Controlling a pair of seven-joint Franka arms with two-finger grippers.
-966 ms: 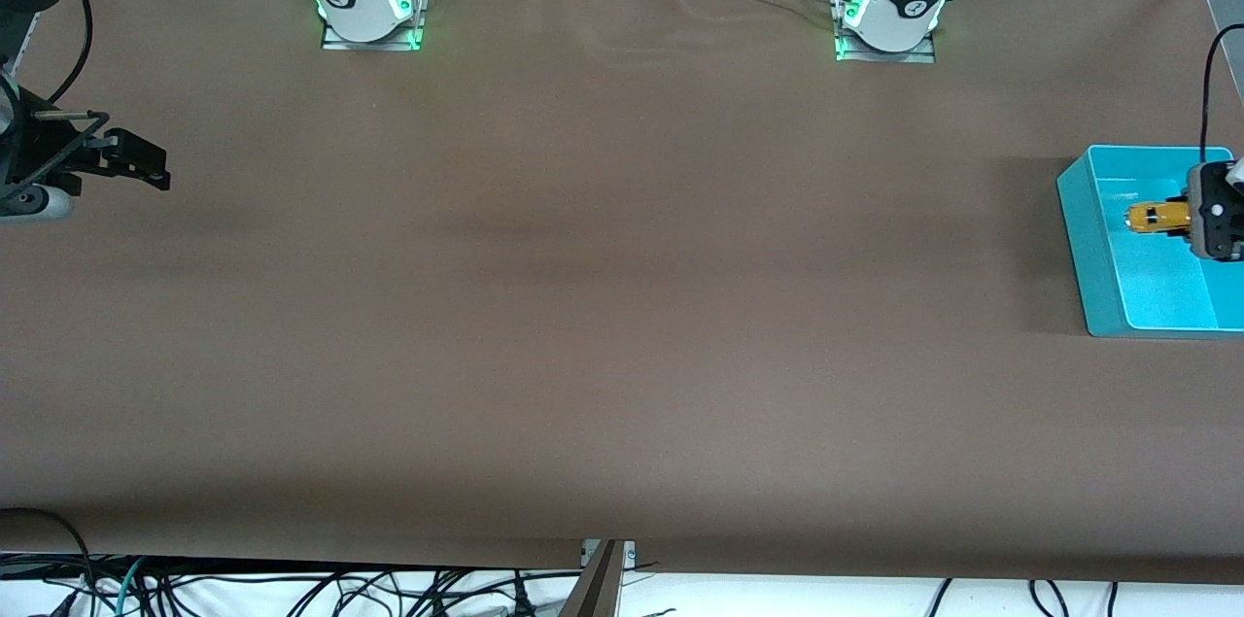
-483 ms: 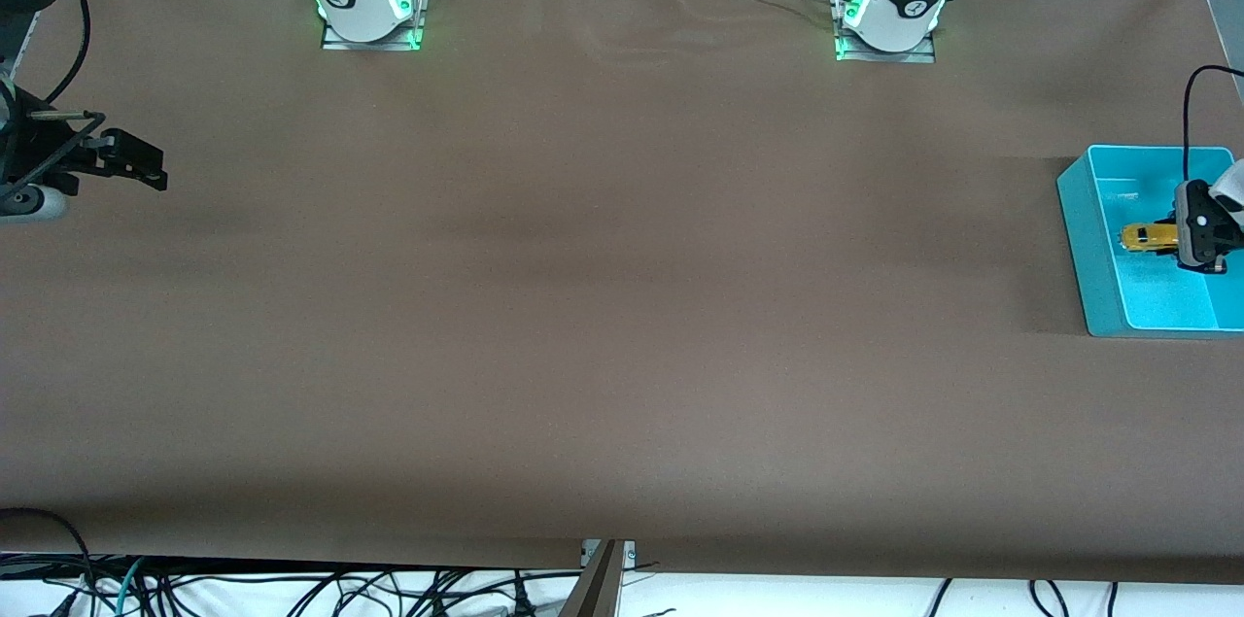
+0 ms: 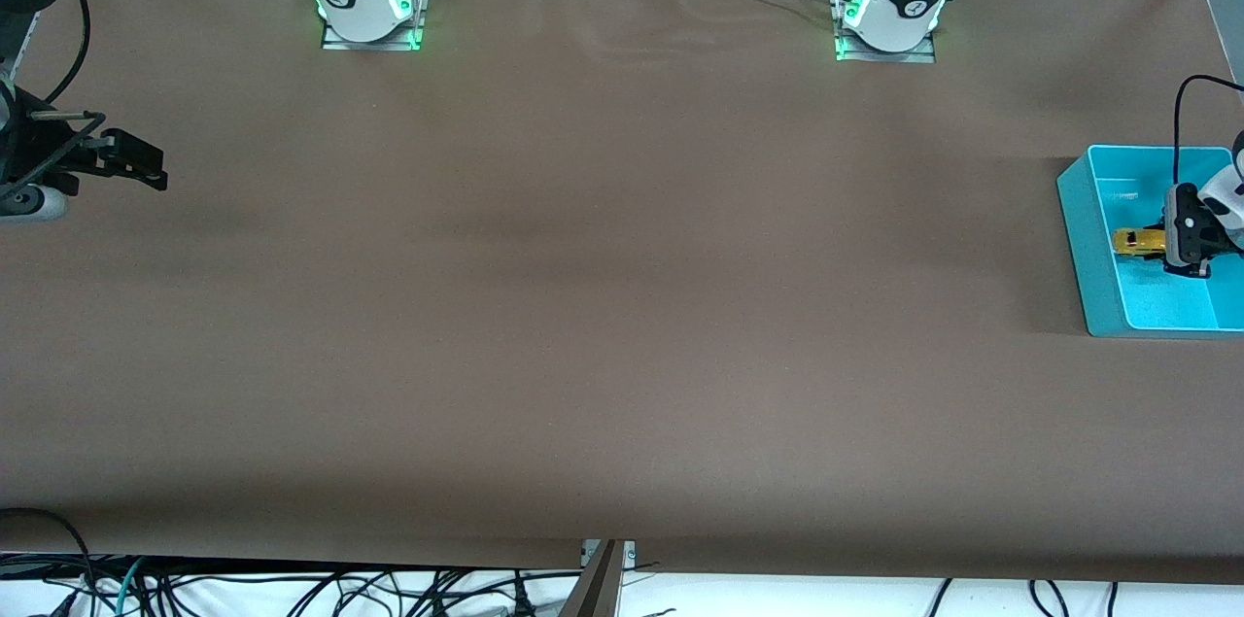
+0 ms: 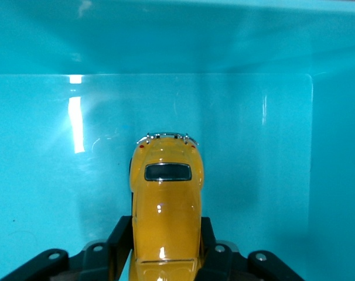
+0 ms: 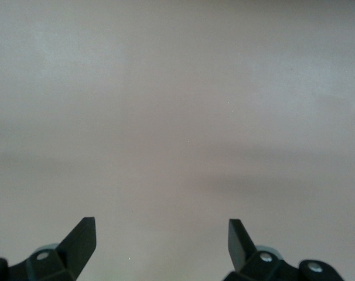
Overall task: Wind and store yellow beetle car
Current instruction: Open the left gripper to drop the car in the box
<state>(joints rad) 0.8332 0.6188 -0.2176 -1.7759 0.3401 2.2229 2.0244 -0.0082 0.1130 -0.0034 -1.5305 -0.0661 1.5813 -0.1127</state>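
Note:
The yellow beetle car is inside the teal bin at the left arm's end of the table. My left gripper reaches down into the bin and is shut on the car. In the left wrist view the car sits between my black fingers, which press on both its sides, and my left gripper is low over the bin floor. My right gripper waits open and empty over the table edge at the right arm's end, and in its own wrist view only bare table shows.
The brown table cover fills most of the front view. The bin's walls close round the car. Cables hang off the table edge nearest the front camera.
My left gripper has gone lower into the teal bin with the yellow car in it. The right arm has not moved.

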